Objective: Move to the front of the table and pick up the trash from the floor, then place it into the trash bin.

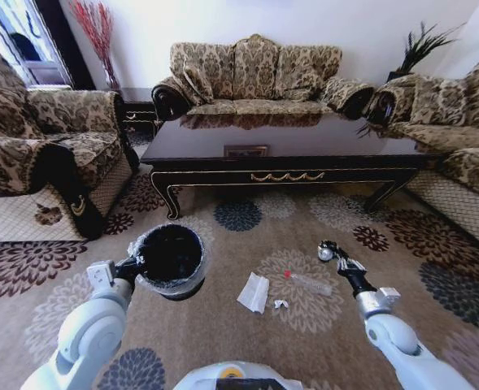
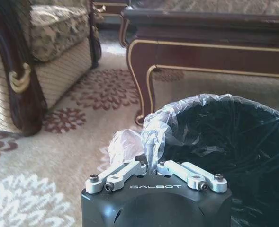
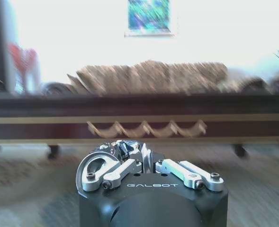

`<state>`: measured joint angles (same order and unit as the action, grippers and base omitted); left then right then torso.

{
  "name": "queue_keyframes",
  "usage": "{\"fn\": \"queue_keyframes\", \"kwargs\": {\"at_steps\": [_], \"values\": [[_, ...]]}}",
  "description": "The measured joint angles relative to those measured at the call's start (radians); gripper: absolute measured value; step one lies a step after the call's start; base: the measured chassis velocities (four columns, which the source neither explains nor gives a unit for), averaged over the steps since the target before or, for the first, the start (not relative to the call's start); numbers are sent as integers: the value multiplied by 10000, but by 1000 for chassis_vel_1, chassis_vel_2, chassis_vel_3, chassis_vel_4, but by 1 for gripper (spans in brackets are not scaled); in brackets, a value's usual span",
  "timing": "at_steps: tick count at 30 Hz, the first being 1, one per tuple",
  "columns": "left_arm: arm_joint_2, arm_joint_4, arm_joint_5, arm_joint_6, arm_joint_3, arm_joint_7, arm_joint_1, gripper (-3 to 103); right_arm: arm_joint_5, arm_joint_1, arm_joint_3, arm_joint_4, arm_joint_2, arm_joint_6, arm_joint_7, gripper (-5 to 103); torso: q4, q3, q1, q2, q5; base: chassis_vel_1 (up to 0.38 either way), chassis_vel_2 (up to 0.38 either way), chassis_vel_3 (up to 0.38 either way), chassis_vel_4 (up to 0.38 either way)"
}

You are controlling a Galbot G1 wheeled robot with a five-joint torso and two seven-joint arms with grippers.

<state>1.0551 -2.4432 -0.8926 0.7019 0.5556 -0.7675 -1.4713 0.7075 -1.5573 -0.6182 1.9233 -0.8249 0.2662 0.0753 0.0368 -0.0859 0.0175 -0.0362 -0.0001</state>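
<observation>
- The robot stands in front of the long dark desk (image 1: 288, 142), which runs across the twelve o'clock side of the head view, so the approach looks done.
- The left gripper (image 1: 133, 265) is clenched on the rim of the trash bin (image 1: 172, 260). In the left wrist view the fingers (image 2: 140, 159) pinch the rim and its clear liner (image 2: 151, 130), with the bin (image 2: 224, 142) opening just beyond.
- In the head view, the bin sits on the carpet (image 1: 247, 333) at about eleven o'clock from the picture's centre-bottom.
- The trash is not yet all gathered. A folded white napkin (image 1: 254, 292) lies at about twelve o'clock, near the bin on its three o'clock side.
- A tiny scrap (image 1: 280, 304) lies just beside the napkin, and a slim clear tube with a red tip (image 1: 307, 282) at about one o'clock.
- The right gripper (image 1: 328, 250) hangs above the carpet at about two o'clock, near the tube's far end. In the right wrist view, the gripper (image 3: 140, 153) has its fingers drawn together on a small crumpled shiny piece.
- I judge the rest of the picking and all the binning are left to do. Nothing can be made out inside the bin's dark interior.
</observation>
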Motion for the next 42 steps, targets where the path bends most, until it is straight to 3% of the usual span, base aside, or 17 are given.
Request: {"fn": "queue_keyframes", "kwargs": {"at_steps": [12, 18, 20, 28, 34, 42], "values": [[283, -47, 9, 52, -1012, 127, -55, 4, 442, 1293, 1154, 2661, 1405, 343, -412, 8, 0, -1, 0, 0, 1, 0, 0, 0, 0], [215, -27, 56, 6, -1359, 359, 79, 4, 584, 2313, 2297, 3228, 2851, 647, -768, 8, 0, -1, 0, -1, 3, 0, 0, 0, 0], [207, 55, 83, -97, -1486, 574, 186, 4, 661, 2715, 2727, 3355, 3509, 837, -1108, 8, -1, -1, 1, 0, 1, 0, 0, 0, 0], [245, 382, 463, -454, -2145, 1527, 650, 4, 641, 3082, 3349, 3628, 4874, 1011, -2166, 8, 1, -2, 1, -1, 3, 0, 0, 0, 0], [204, 671, 630, -772, -2957, 2302, 1099, 4, 191, 3040, 3473, 3667, 5302, 1117, -2704, 8, 0, -1, 0, 0, 3, 0, 0, 0, 0], [202, 839, 975, -850, -3974, 2637, 1348, 4, -390, 2979, 3589, 3465, 5231, 1277, -2987, 8, 1, -1, 0, 0, 3, 0, 0, 0, 0]]}}
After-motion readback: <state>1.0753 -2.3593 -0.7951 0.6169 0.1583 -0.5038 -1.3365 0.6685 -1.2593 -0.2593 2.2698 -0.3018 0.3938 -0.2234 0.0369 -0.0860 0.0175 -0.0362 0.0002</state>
